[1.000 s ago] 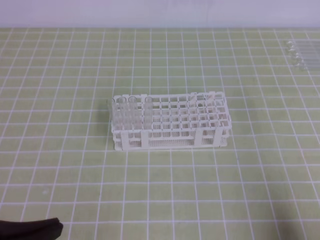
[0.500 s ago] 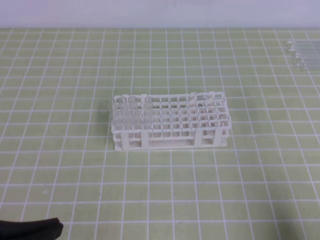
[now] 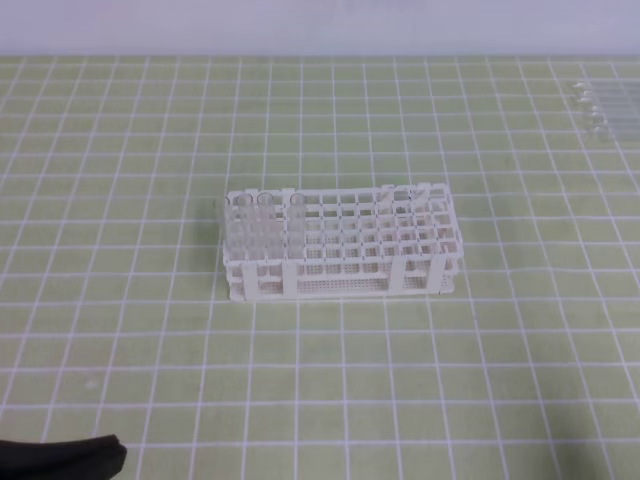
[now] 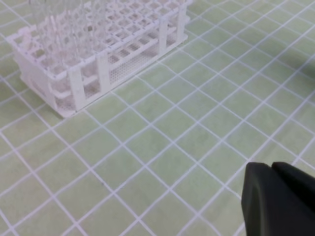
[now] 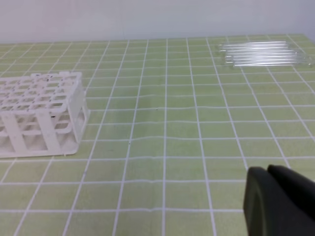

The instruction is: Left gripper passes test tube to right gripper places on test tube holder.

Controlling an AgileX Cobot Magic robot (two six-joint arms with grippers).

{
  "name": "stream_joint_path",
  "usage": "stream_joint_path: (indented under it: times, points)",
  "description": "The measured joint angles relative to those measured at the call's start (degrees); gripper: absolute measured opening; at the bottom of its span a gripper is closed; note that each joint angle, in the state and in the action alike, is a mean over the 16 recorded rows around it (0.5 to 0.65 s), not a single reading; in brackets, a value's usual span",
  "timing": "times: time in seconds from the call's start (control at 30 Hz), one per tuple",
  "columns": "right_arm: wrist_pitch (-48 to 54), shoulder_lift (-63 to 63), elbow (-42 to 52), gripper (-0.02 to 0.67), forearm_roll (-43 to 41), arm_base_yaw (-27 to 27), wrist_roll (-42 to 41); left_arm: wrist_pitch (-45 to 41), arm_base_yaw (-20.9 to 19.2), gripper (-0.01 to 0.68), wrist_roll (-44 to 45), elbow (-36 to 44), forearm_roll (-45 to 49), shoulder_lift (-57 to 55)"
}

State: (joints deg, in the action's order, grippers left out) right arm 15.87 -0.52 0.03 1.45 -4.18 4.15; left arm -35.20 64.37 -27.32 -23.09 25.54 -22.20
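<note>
While the green mat with its white grid (image 3: 400, 380) fills every view, the white plastic test tube holder (image 3: 340, 245), a lattice of small square holes, stands at its middle with several clear tubes upright at its left end. A row of thin clear glass test tubes (image 5: 263, 53) lies flat at the mat's far right corner, well apart from the holder. The black left gripper (image 4: 280, 201) and black right gripper (image 5: 278, 201) hover low over the mat, jaws pressed together, holding nothing.
</note>
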Motion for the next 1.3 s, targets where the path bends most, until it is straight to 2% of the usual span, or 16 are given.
stream_joint_path:
  times: [0.17,0.23,0.5,0.7,0.77,1.07,1.3]
  points:
    - [0.02,0.00,0.00,-0.017,0.00,0.00,0.00,5.80,-5.97,-0.002,0.85,0.02,-1.05,0.33]
    - [0.03,0.00,0.00,-0.017,0.00,0.00,0.00,9.83,-10.34,-0.002,2.44,0.17,-2.46,0.46]
    - [0.07,0.00,0.00,-0.017,0.00,0.00,0.00,29.81,-34.29,-0.002,9.28,3.48,-9.84,2.35]
    - [0.08,0.00,0.00,-0.017,0.00,0.00,0.00,35.49,-49.68,-0.002,14.17,7.90,-15.31,6.35]
    - [0.08,0.00,0.00,-0.017,0.00,0.00,0.00,35.02,-53.50,-0.002,14.58,9.73,-16.14,8.48]
    - [0.08,0.00,0.00,-0.017,0.00,0.00,0.00,25.47,-64.22,-0.002,16.59,17.23,-18.46,18.70]
    - [0.08,0.00,0.00,-0.017,0.00,0.00,0.00,20.54,-67.91,-0.002,19.63,21.78,-20.59,23.04]
